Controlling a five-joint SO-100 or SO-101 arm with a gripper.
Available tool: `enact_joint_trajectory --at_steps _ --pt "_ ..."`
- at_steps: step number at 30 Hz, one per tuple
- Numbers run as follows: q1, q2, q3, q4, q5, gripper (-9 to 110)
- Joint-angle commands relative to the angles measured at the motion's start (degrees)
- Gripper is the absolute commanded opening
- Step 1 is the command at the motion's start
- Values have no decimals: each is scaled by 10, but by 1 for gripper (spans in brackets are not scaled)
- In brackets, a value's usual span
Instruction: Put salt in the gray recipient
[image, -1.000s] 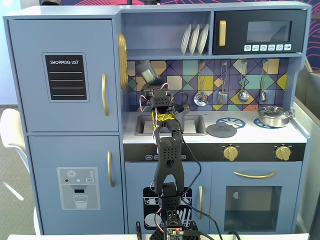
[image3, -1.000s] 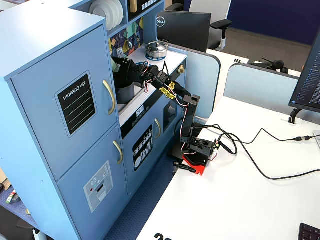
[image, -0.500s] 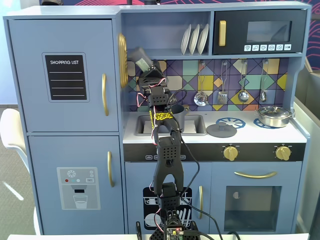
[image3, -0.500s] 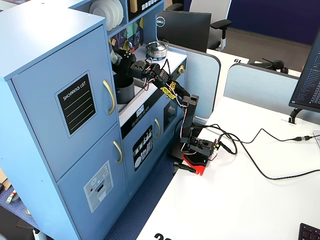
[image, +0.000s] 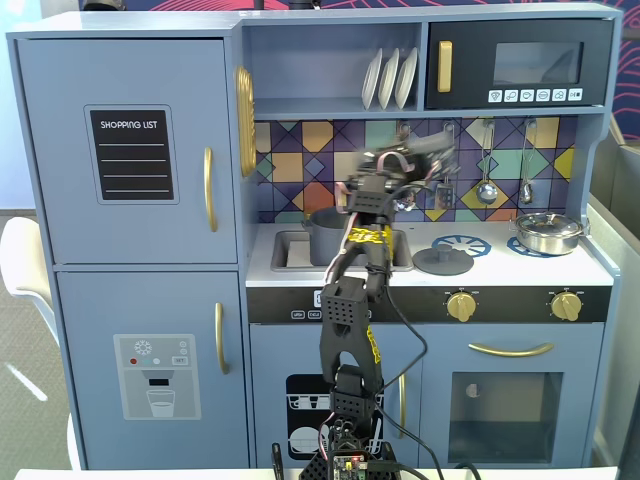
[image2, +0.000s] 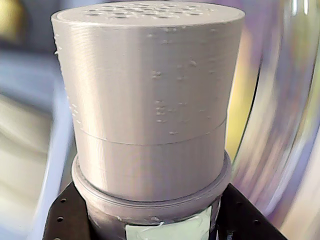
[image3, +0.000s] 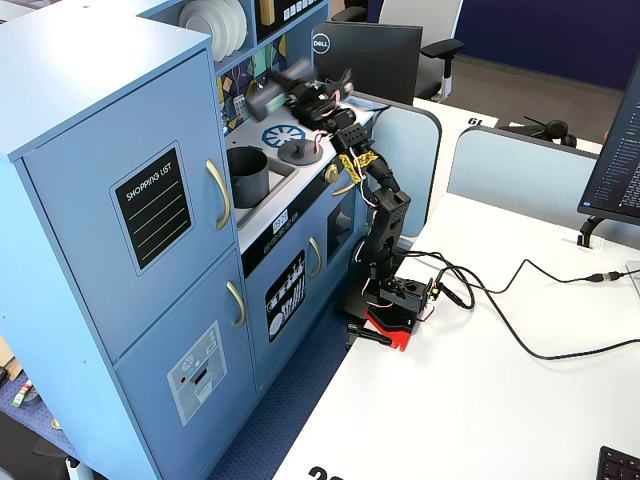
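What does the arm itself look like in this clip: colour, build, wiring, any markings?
The arm is black plastic in blocky segments, one with a perforated face. Yellow-and-black patterned tape wraps it near the wrist. Black and pale cables run along it. Its base sits on a red mount. The gripper shows black fingers with small holes.

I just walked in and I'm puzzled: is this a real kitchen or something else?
Probably an office or lab: a blue toy play kitchen stands against a white desk, with a Dell monitor and office chair behind.
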Motion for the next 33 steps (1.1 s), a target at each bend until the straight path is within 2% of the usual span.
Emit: enact_joint_trajectory --at_steps 1,5,12,16,33 --pt "96 39 -52 -90 -338 0" --pt "136 24 -36 -162 -552 0" --pt "176 -8 24 -215 -680 0" --pt "197 -10 113 -301 -693 0" --pt "218 -52 280 -410 -675 0"
